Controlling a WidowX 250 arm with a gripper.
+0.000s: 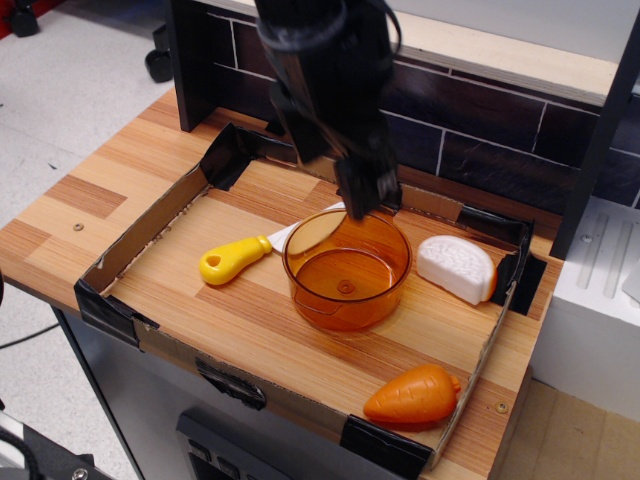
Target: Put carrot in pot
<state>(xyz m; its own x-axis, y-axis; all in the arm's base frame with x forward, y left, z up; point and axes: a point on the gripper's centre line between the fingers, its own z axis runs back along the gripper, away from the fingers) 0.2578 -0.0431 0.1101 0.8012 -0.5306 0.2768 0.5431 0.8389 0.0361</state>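
The orange toy carrot (pixel 413 396) lies on its side in the tray's front right corner. The translucent amber pot (pixel 346 268) stands upright and empty in the middle of the tray. My black gripper (pixel 335 168) hangs above the back of the tray, just behind and over the pot's far rim. It is open and empty, and its lower fingertip (pixel 366 192) is close to the rim. The carrot is far from the gripper, on the near side of the pot.
A yellow-handled toy knife (pixel 228 262) lies left of the pot, its blade under the pot's edge. A white half-round toy (pixel 457 267) sits to the right. The low cardboard tray wall (pixel 140 235) rings the toys. A dark tiled wall (pixel 480 150) stands behind.
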